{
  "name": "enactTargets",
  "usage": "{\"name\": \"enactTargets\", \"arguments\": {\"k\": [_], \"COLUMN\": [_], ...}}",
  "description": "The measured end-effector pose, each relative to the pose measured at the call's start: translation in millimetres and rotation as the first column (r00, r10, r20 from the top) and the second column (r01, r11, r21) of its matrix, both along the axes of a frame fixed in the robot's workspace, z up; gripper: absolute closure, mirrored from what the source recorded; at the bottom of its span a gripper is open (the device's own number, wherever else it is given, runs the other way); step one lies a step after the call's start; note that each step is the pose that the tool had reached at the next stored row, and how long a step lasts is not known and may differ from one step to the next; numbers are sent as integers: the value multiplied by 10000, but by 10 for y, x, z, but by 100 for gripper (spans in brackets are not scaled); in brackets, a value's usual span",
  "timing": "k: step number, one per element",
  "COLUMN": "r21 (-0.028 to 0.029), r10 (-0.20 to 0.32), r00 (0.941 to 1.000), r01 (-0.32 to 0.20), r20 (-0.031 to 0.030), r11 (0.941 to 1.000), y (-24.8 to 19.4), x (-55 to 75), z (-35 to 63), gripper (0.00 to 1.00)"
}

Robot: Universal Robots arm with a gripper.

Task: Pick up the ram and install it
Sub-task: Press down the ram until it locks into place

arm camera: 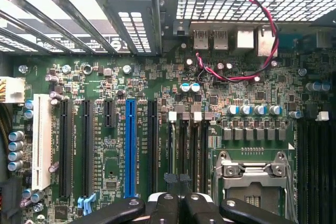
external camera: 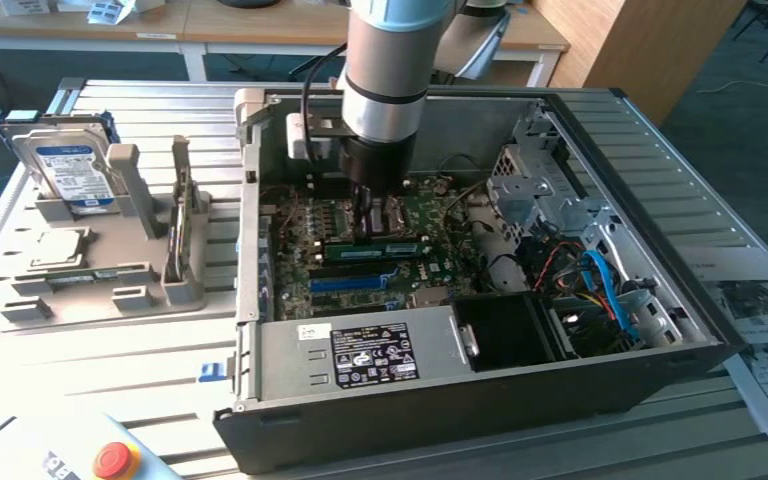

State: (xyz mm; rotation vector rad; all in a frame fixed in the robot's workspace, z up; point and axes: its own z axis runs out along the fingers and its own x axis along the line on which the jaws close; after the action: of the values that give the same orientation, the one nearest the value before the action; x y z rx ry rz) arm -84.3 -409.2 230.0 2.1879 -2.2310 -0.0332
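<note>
1. The gripper (external camera: 373, 208) is inside the open computer case (external camera: 651, 330), fingers closed together just above the motherboard (arm camera: 247, 124).
2. The ram (external camera: 381, 242) sits seated in a motherboard slot just beside the gripper.

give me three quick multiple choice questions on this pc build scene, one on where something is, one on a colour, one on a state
1. Where does the hard drive stand?
A. in the grey holder at the exterior view's left of the computer case
B. inside the case
C. on the papers

2. What colour is the one coloured long slot on the motherboard?
A. red
B. blue
C. yellow

3. How is the gripper?
A. wide open above the holder
B. shut, down over the motherboard
C. shut on the hard drive

Key: 1 A, the drive stands upright in the holder outside the case. 2 B, that slot is blue among black ones. 3 B, its fingers meet over the board inside the case.
</note>
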Motion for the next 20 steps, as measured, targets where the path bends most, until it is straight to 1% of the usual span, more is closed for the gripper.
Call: {"name": "enactTargets", "arguments": {"k": [4, 20], "r21": [-3, 1], "r10": [-1, -1], "r00": [10000, 10000], "r01": [1, 1], "r20": [-2, 0], "r11": [10000, 10000], "y": [0, 1], "x": [-3, -3], "z": [-20, -35], "gripper": [90, 90]}}
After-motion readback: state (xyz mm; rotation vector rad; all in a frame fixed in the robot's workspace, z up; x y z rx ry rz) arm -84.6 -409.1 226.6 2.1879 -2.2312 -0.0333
